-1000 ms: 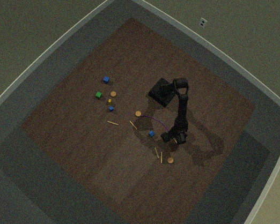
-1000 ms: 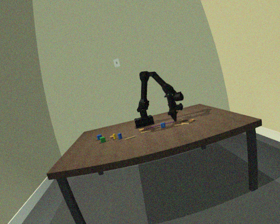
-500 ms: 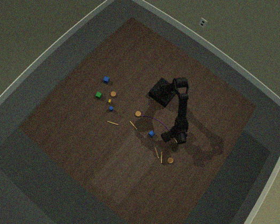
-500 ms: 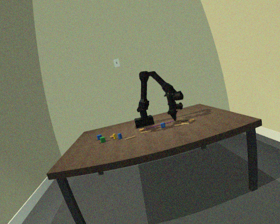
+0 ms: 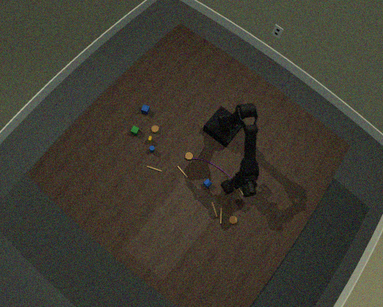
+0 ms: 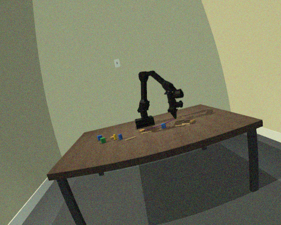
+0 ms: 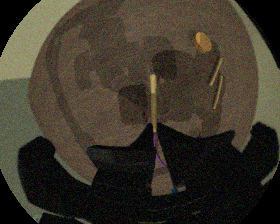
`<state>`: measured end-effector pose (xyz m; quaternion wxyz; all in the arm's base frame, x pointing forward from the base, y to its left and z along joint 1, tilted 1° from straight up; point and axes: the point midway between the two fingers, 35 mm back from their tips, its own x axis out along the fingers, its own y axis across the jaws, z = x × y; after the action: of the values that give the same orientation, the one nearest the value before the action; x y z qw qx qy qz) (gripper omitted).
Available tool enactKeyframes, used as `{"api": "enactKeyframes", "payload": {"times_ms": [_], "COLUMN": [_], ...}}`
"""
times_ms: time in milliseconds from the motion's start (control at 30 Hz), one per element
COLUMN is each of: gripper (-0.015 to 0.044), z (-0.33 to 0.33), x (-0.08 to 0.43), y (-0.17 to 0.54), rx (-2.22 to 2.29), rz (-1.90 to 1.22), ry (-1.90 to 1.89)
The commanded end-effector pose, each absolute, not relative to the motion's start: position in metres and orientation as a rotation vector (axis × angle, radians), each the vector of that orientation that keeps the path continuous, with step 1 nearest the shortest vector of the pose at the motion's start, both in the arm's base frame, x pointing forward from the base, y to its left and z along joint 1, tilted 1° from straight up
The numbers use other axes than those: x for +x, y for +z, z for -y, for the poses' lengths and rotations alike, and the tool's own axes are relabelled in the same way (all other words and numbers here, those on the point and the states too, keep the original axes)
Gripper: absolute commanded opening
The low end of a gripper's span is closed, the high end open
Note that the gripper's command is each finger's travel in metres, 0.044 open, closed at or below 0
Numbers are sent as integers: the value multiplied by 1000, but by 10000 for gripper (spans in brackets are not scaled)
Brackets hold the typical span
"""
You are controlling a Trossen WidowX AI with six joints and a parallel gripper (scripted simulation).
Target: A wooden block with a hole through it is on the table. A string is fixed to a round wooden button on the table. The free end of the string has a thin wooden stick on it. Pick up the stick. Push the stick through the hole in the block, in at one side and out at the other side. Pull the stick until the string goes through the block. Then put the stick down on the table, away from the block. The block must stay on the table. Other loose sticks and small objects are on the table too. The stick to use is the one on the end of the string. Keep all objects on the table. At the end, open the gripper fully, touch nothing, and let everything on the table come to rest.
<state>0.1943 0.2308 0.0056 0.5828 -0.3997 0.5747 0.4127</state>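
The wooden button lies on the table. The purple string runs from it to the stick at my fingers. My gripper is shut on this stick near its string end, low over the table; the stick's far part points away from the fingers in the wrist view. The top view hides the fingertips behind the arm. A blue block stands between button and gripper. No hole shows clearly, so I cannot tell which block has it.
Two loose sticks and a disc lie beyond the gripper. Loose sticks lie near the button. A green block, blue blocks, a yellow piece and another disc are farther off.
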Motion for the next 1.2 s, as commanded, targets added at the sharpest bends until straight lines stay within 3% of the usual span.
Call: {"api": "enactKeyframes", "payload": {"times_ms": [0,1167], "gripper": [0,0], "z": [-232,-225], "x": [195,198], "y": [14,35], "rx": [-931,-971], "rz": [-1333,-1329], "ry": [965,1001]}}
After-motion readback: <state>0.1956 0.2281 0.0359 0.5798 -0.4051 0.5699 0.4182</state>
